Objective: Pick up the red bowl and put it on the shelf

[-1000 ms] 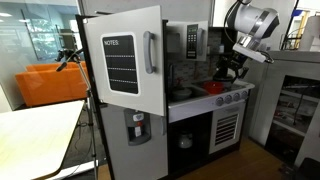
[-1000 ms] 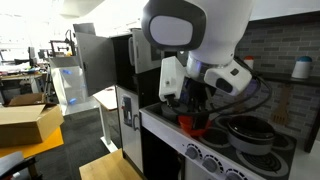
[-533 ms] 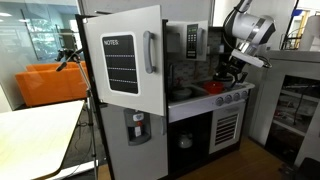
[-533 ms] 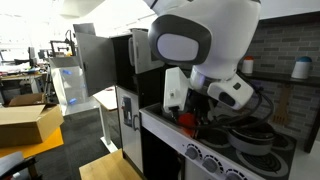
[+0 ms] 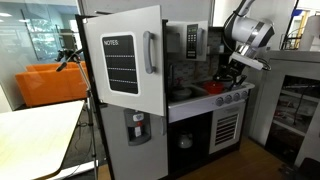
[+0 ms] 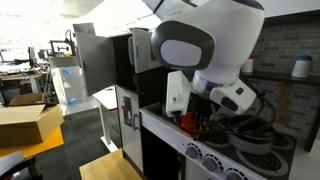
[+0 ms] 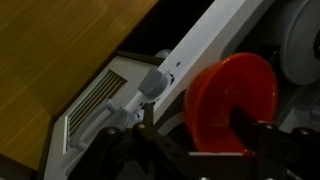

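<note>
Bowl (image 7: 230, 100): red, round, on the dark stove top just behind the white counter edge (image 7: 215, 40). It shows in both exterior views (image 5: 214, 87) (image 6: 188, 122), at the sink end of the stove. Whether it rests flat or is lifted, I cannot tell.

Gripper (image 7: 198, 140): directly over the bowl, fingers apart. One finger (image 7: 246, 130) crosses the bowl's face and the other stands clear of its rim. No clamp seen.

Nearby: grey knob (image 7: 152, 82), oven vent (image 7: 95, 100), dark pot (image 6: 250, 133) beside the bowl, and wood floor (image 7: 60, 40).
</note>
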### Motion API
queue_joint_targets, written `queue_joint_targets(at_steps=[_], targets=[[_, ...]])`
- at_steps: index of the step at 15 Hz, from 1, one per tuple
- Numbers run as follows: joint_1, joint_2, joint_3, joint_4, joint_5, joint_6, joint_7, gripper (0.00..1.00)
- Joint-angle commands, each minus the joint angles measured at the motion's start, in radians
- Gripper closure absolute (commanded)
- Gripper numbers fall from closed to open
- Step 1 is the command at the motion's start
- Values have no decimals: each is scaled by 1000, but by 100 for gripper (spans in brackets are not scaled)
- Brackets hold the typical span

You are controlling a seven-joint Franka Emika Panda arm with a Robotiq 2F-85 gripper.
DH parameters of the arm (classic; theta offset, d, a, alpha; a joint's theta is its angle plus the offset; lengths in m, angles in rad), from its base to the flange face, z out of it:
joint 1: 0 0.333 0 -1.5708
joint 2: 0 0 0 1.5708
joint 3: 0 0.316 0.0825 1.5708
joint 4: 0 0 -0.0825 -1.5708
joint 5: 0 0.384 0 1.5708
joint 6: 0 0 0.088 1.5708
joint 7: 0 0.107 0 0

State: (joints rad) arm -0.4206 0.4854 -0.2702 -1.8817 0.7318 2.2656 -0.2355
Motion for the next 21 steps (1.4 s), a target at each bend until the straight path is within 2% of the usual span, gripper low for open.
queue_joint_targets(at_steps=[1, 8, 15, 21], targets=[[-29, 3, 29, 9, 4, 27, -4, 51], [-36, -6, 31, -2, 9, 51, -7, 99], [-43, -33, 29, -23, 15, 66, -3, 98], [-54, -209, -32, -96, -65, -28, 33, 98]])
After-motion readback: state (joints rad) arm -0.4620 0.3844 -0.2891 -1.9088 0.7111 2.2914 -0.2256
